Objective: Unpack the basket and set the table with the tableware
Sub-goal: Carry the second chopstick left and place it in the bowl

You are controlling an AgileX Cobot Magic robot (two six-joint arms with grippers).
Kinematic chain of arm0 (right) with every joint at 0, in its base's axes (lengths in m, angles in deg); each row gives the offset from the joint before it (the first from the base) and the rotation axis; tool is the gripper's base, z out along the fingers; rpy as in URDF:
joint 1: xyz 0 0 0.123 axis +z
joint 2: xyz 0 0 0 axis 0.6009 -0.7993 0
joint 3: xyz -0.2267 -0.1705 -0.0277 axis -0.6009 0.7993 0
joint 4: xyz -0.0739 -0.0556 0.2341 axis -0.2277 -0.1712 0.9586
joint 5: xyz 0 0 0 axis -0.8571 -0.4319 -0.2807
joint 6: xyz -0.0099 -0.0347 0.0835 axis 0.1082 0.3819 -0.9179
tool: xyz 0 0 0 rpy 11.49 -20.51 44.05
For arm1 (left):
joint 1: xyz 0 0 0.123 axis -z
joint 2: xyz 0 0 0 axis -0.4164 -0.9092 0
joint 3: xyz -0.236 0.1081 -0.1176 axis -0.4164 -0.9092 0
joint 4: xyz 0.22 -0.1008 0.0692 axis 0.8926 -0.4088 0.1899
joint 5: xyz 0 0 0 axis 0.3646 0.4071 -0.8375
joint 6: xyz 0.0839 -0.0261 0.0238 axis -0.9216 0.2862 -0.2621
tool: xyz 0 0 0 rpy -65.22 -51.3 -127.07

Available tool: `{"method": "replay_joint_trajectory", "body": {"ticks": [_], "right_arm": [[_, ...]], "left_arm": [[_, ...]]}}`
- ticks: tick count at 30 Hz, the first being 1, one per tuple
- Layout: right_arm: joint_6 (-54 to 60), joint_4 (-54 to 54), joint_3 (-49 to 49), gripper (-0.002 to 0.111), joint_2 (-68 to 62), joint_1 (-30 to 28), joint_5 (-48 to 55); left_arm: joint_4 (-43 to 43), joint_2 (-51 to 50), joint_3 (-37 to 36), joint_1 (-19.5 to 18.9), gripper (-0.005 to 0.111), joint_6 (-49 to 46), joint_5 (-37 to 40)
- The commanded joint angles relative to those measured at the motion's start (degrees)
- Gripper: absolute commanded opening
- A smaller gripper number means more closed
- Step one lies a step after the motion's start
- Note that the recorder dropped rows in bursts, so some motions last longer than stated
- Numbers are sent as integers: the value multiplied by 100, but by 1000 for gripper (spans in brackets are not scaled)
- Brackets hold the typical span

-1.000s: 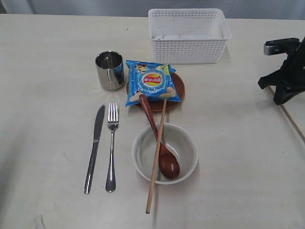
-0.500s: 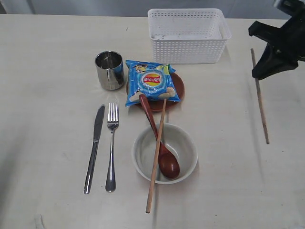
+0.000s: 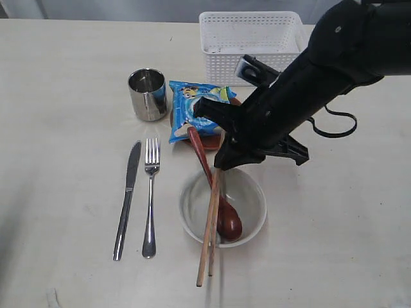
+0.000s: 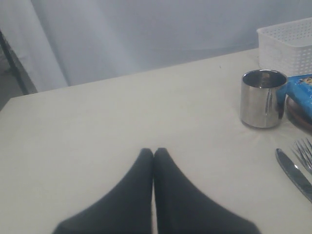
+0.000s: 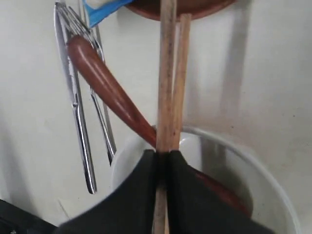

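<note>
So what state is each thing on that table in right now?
basket, upright, nothing visible inside
cup, upright
chips bag, lying on the brown plate
bowl, upright, holding the spoon's head
spoon, leaning on the bowl rim
chopsticks, side by side across the bowl
knife, lying flat
fork, lying flat beside it
left end effector, shut, empty
right end effector, shut on one of the chopsticks
</note>
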Motion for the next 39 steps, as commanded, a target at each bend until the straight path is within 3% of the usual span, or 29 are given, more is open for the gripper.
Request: {"method": "replay_joint_trajectory", "body": {"ticks": [1, 12, 17, 19, 30, 39], "right_arm": [[-266, -8, 28, -1, -199, 50, -71], [-285, -329, 28, 3, -199, 39, 58], [-285, -331, -10, 45, -199, 39, 196], [-265, -317, -10, 52, -199, 50, 292], [1115, 1044, -10, 47, -199, 50, 794], [1379, 1043, -195, 47, -174, 38, 1092]], "left_arm": [[-70, 15, -10, -31, 0, 20, -45], [-21, 15, -10, -31, 0, 20, -45], [-21, 15, -10, -31, 0, 20, -45], [-21, 15, -10, -31, 0, 20, -45], [-21, 15, -10, -31, 0, 20, -45], [-21, 15, -10, -31, 0, 20, -45]]}}
